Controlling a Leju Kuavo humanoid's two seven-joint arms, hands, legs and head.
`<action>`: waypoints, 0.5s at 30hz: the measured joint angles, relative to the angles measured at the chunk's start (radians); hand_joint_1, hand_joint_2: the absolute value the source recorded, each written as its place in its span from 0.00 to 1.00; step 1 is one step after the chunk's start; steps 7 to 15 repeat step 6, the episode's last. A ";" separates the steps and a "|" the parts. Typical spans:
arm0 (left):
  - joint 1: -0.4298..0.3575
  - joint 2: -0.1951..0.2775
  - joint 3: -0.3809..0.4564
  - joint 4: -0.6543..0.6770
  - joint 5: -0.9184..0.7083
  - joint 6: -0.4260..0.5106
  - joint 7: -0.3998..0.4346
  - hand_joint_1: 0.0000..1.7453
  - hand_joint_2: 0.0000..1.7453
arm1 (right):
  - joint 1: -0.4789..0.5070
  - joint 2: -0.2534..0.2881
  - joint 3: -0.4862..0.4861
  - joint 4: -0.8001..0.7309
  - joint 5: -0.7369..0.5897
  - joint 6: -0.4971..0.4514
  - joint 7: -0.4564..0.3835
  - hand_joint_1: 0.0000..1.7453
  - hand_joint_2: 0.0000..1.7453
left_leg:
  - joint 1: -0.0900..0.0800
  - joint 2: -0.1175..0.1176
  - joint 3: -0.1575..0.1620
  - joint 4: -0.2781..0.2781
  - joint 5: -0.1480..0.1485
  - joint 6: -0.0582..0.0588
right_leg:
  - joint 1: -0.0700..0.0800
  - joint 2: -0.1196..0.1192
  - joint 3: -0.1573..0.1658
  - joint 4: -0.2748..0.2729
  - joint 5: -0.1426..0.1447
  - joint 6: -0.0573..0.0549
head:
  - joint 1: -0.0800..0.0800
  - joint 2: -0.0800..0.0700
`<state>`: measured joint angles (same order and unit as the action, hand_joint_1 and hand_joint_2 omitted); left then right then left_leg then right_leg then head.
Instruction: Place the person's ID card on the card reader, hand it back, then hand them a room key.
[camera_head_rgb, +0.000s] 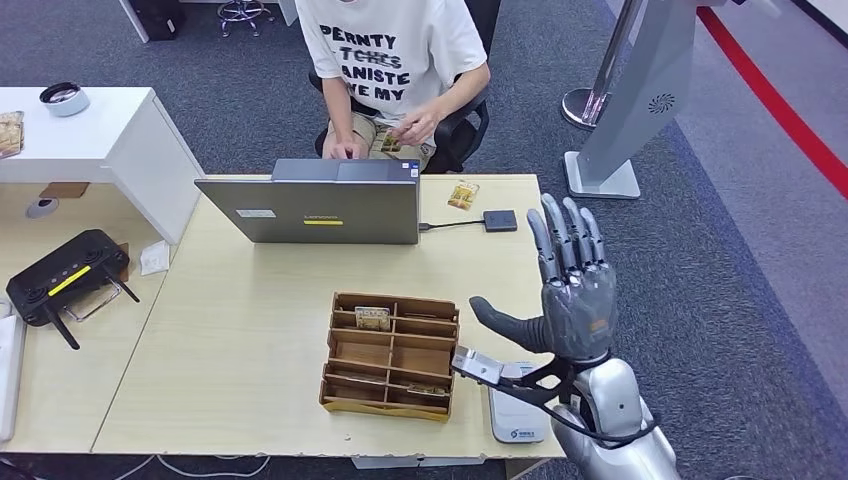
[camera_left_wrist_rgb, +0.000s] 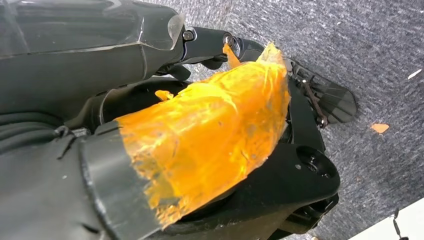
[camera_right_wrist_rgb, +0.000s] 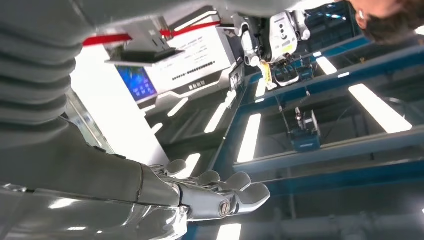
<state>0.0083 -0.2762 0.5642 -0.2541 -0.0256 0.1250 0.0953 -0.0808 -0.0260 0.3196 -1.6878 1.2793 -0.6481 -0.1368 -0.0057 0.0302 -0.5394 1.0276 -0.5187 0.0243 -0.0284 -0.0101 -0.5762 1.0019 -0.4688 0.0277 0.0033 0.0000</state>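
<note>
Right hand (camera_head_rgb: 573, 300): dark grey palm, slim silver-grey segmented fingers (camera_head_rgb: 560, 240), thick dark thumb (camera_head_rgb: 500, 320). Silver glossy forearm (camera_head_rgb: 620, 420), black cable (camera_head_rgb: 600, 432) looped at wrist, black bracket with small grey plate (camera_head_rgb: 480, 365). From right wrist camera: grey ribbed cover (camera_right_wrist_rgb: 35, 75), chrome-like fingers with a slotted screw (camera_right_wrist_rgb: 223, 208). Person (camera_head_rgb: 400, 60): white T-shirt with black block lettering, khaki shorts.

Grey-blue carpet floor (camera_head_rgb: 720, 260) spreads beyond the raised hand, crossed by a red stripe (camera_head_rgb: 775, 100). A pale wooden table (camera_head_rgb: 240, 340) lies beside it, a white cabinet (camera_head_rgb: 120, 140) farther off. Long ceiling lights (camera_right_wrist_rgb: 250, 137) glow between blue beams.
</note>
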 joint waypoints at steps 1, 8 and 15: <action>0.001 -0.001 0.000 0.000 0.000 0.001 -0.001 0.00 0.00 | 0.031 0.016 -0.030 -0.029 -0.035 0.000 -0.037 0.00 0.00 | 0.000 0.000 0.000 0.000 0.000 0.000 | 0.000 0.000 0.000 0.000 0.000 0.000 | 0.000 0.000; 0.002 -0.003 0.003 0.000 -0.002 0.001 -0.002 0.00 0.00 | 0.157 0.079 -0.194 -0.117 -0.183 0.000 -0.112 0.00 0.00 | 0.000 0.000 0.000 0.000 -0.001 0.000 | 0.000 0.000 0.000 0.000 0.000 0.000 | 0.000 0.000; 0.002 -0.003 0.003 0.000 -0.002 0.001 -0.002 0.00 0.00 | 0.157 0.079 -0.194 -0.117 -0.183 0.000 -0.112 0.00 0.00 | 0.000 0.000 0.000 0.000 -0.001 0.000 | 0.000 0.000 0.000 0.000 0.000 0.000 | 0.000 0.000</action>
